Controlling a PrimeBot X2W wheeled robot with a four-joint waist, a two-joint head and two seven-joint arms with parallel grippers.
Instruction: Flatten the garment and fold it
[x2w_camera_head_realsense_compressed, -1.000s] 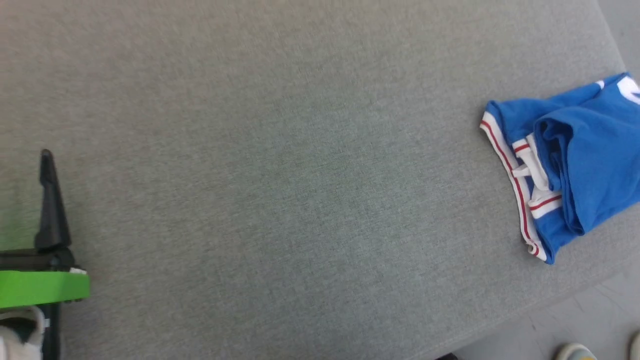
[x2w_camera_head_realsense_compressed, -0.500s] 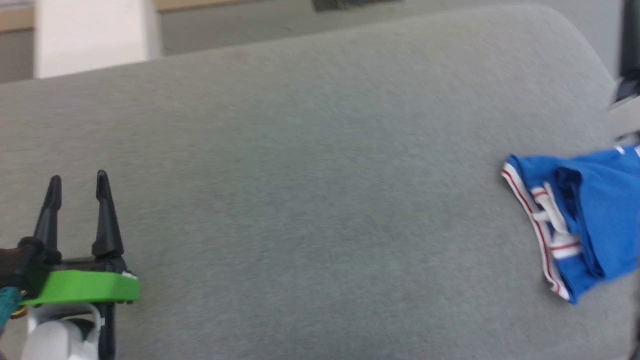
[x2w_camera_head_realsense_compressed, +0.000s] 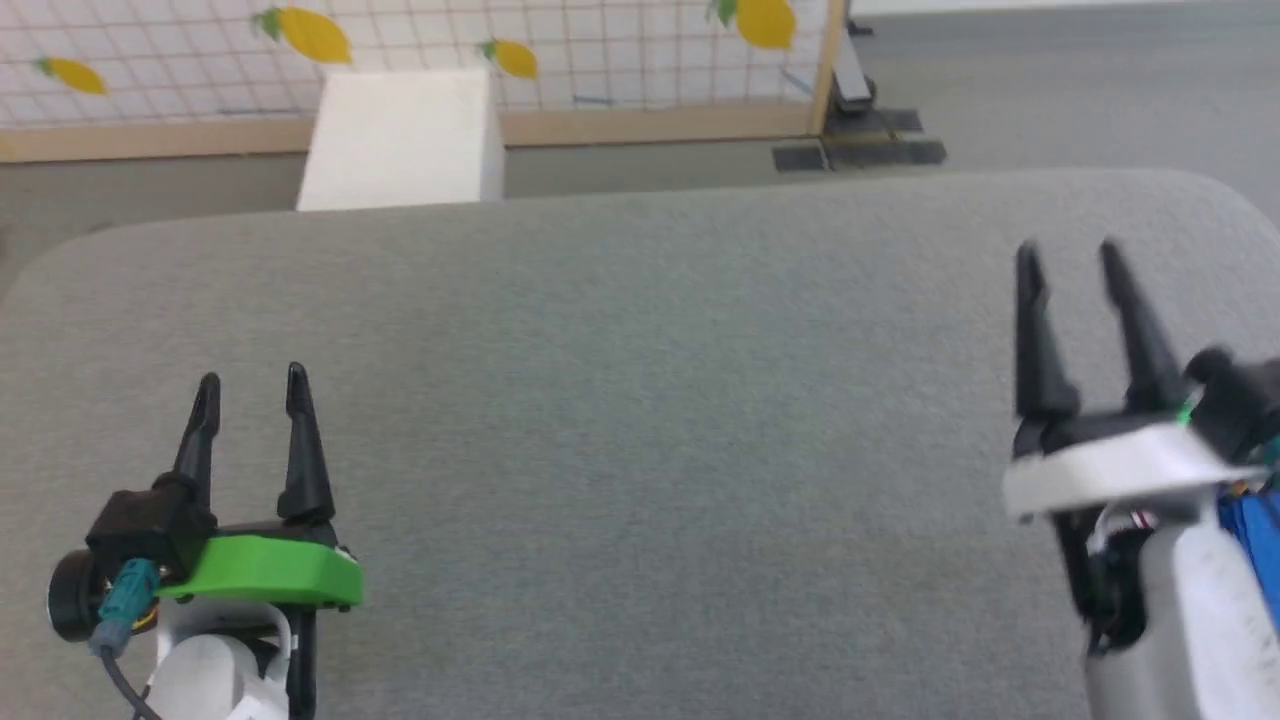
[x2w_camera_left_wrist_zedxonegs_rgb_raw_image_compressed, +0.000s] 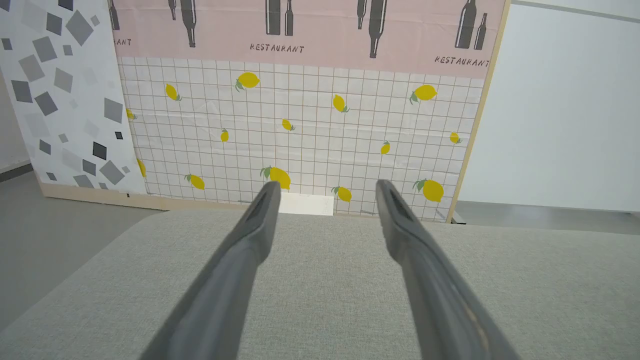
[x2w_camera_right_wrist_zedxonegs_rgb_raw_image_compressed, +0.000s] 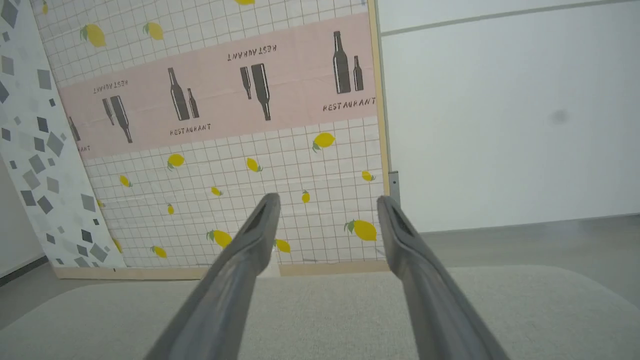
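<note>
The garment (x2w_camera_head_realsense_compressed: 1262, 545) shows as a small strip of bright blue fabric at the right edge of the head view, mostly hidden behind my right forearm. Above it my right gripper (x2w_camera_head_realsense_compressed: 1069, 250) hovers over the grey padded table (x2w_camera_head_realsense_compressed: 640, 400), fingers apart and empty. My left gripper (x2w_camera_head_realsense_compressed: 252, 380) stands open at the lower left, far from the garment, also empty. Both wrist views confirm spread fingers with nothing between them: left gripper (x2w_camera_left_wrist_zedxonegs_rgb_raw_image_compressed: 326, 185), right gripper (x2w_camera_right_wrist_zedxonegs_rgb_raw_image_compressed: 328, 197), each pointing across the table toward the back panel.
Beyond the table's far edge stand a white box (x2w_camera_head_realsense_compressed: 400, 140) and a lemon-patterned grid panel (x2w_camera_head_realsense_compressed: 500, 40) with a dark base foot (x2w_camera_head_realsense_compressed: 860, 150). A grey floor lies around the table. The table's rounded right corner is close to my right gripper.
The head camera has swung up, so the whole picture shifted: the far edge and back panel came into view, the right gripper appeared, and the garment slid behind the right forearm.
</note>
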